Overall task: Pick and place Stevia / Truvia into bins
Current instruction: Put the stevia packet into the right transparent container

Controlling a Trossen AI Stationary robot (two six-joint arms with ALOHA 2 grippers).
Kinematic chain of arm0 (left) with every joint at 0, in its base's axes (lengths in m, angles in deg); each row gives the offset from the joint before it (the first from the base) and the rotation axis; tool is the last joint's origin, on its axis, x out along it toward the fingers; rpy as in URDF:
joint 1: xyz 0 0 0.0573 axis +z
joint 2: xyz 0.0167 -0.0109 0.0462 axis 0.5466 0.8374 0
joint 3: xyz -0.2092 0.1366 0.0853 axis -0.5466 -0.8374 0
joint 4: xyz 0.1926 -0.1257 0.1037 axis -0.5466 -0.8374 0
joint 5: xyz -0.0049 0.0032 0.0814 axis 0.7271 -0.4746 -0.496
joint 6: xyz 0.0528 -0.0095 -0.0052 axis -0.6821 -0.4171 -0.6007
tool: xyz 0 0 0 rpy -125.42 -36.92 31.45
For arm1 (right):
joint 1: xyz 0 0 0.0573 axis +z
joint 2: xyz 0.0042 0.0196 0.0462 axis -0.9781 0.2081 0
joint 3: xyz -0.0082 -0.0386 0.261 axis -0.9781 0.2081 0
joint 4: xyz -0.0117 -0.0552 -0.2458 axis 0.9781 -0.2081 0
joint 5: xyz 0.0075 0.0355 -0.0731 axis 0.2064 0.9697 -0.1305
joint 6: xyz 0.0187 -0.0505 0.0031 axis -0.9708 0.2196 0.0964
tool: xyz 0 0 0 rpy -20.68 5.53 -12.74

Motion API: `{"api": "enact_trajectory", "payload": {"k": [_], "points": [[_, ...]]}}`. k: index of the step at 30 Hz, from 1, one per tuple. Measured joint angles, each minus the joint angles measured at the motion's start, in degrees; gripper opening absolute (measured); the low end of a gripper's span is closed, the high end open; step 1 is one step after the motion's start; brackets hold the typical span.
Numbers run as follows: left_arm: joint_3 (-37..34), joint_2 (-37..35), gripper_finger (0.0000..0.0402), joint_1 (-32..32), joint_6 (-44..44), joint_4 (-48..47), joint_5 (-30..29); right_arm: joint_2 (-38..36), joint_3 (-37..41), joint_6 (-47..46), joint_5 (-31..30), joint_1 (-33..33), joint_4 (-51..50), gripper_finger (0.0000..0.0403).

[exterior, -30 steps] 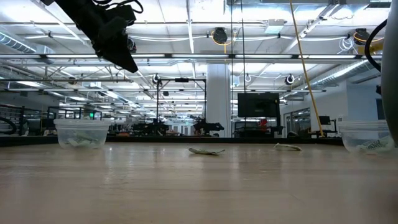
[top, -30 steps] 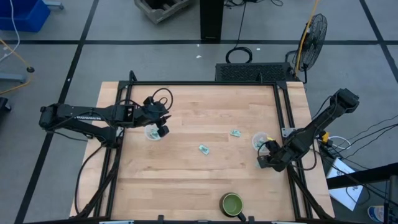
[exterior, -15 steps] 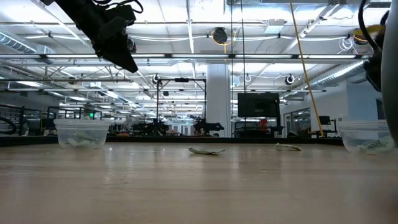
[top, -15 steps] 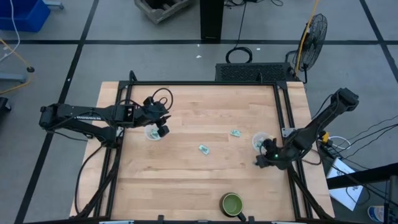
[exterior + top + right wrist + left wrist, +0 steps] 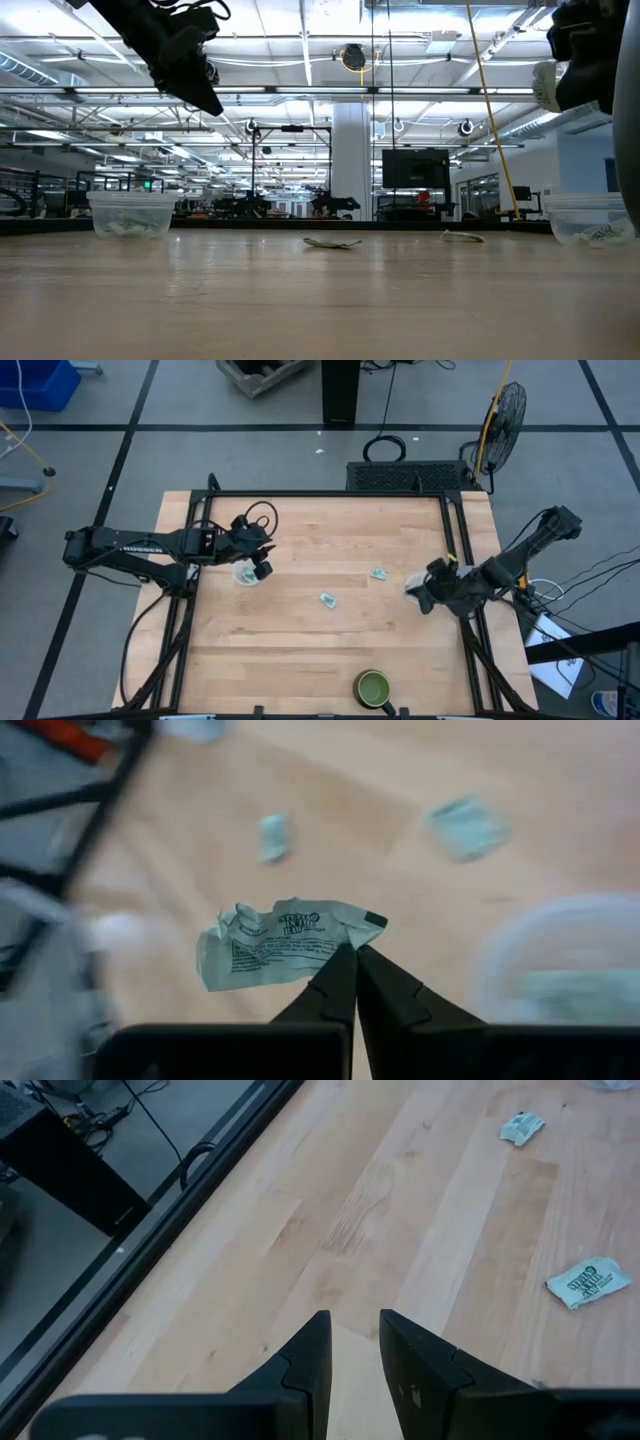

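Sachet (image 5: 285,945) number one hangs crumpled from your right gripper (image 5: 355,965), whose fingers pinch its edge, raised above the table (image 5: 300,630) just beside the right cup (image 5: 570,960). Two more sachets (image 5: 327,599) lie flat farther off toward the middle. Your left gripper (image 5: 352,1335) hovers over the left cup (image 5: 130,213), fingers slightly parted, holding nothing.

R pincer (image 5: 354,963) pinches crumpled sachet (image 5: 283,942) above desk (image 5: 350,820); two more sachets (image 5: 466,826) and a cup (image 5: 565,965) below.
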Motion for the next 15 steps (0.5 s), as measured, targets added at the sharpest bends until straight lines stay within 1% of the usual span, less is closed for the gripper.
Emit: {"api": "enact_trajectory", "payload": {"k": [2, 4, 7, 8, 11, 15], "points": [[-0.01, 0.00, 0.0095, 0.01, 0.00, 0.38, -0.01, 0.00, -2.88, -0.13, 0.14, -1.80, -9.00, 0.0000], [-0.02, 0.00, 0.0095, -0.01, 0.00, 0.75, -0.01, -0.02, -4.24, -0.22, 0.69, -3.55, -15.74, 0.0000], [0.00, 0.00, 0.0095, 0.01, 0.00, 0.76, -0.01, 0.18, -4.09, -2.10, 6.21, -6.51, -22.96, 0.0000], [-0.01, 0.00, 0.0095, 0.00, 0.02, 0.77, -0.01, 0.51, -3.71, -2.16, 7.66, -7.51, -23.52, 0.0000], [-0.02, 0.00, 0.0095, -0.01, 0.02, 1.01, -0.01, 1.33, -3.11, 3.43, 10.56, -10.17, -21.32, 0.0000], [-0.02, 0.00, 0.0095, -0.03, 0.02, 1.17, -0.01, 2.93, -3.11, 12.03, 8.81, -13.85, -19.52, 0.0000]]}}
